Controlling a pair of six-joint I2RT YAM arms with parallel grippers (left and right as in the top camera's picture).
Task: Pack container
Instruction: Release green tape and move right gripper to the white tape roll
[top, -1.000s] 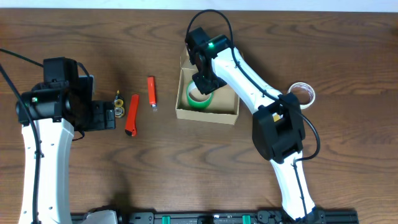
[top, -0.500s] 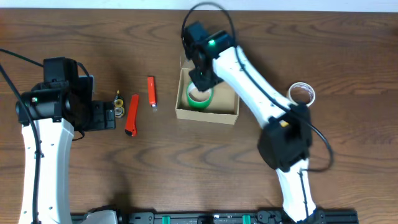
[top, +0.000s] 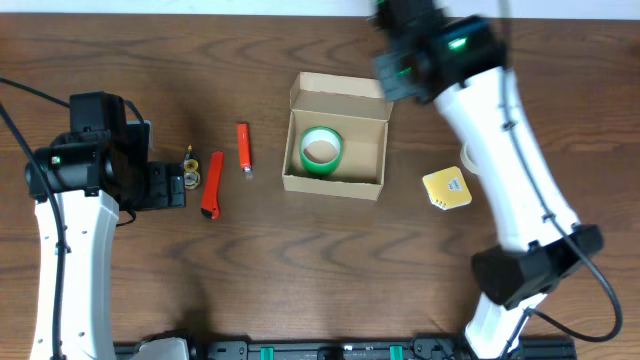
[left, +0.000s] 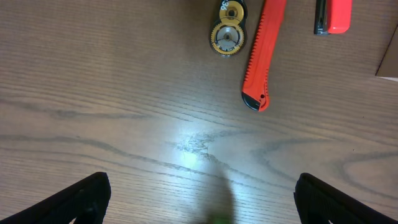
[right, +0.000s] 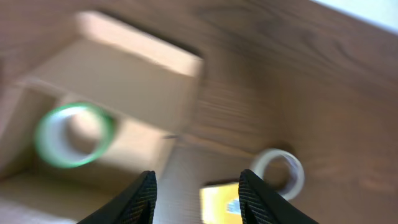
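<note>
- Tan cardboard container (top: 337, 184) sits at the centre of the overhead view. Its flap lid is open toward the top edge, and a green tape roll (top: 322, 151) lies in its left half.
- Left of it lie an orange stick-shaped item (top: 243, 147) and a red utility knife (top: 212, 185). A yellow pad (top: 447, 188) lies to its right.
- Left wrist view: the left gripper (left: 202, 198) is spread wide with 2 fingers (left: 84, 196) at the lower corners and bare wood between them. The knife lies at top centre.
- Right wrist view, blurred: the right gripper (right: 198, 198) gapes empty. The container is at the left with the roll inside.
</note>
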